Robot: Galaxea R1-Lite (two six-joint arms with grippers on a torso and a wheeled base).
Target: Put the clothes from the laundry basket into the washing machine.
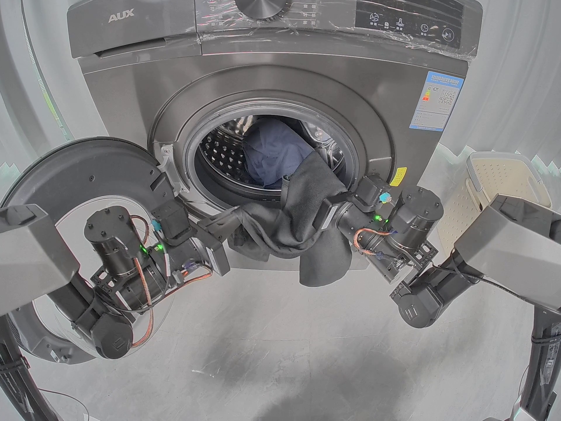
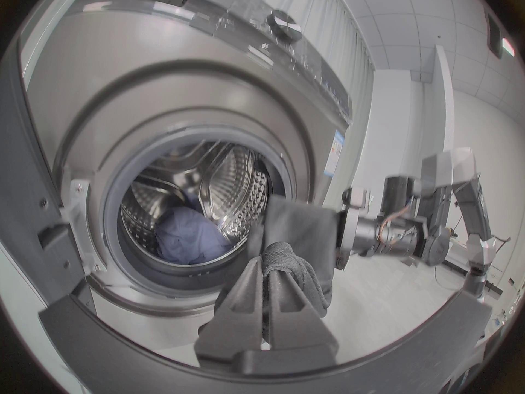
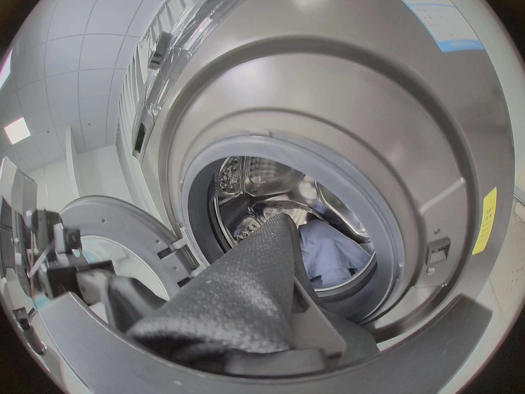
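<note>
A dark grey garment (image 1: 295,223) hangs stretched between both grippers right in front of the washing machine's round opening (image 1: 269,147). My left gripper (image 1: 231,220) is shut on its left edge, the cloth (image 2: 287,266) bunched at the fingertips. My right gripper (image 1: 318,206) is shut on the right part, with the cloth (image 3: 240,302) draped over its fingers. The garment's upper part is held up in front of the opening and a tail hangs below. A blue garment (image 1: 272,147) lies inside the drum (image 2: 191,236) (image 3: 331,253).
The washing machine door (image 1: 87,206) stands swung open at the left, behind my left arm. A cream laundry basket (image 1: 497,188) stands to the right of the machine, beside my right arm. Grey floor (image 1: 280,346) lies in front.
</note>
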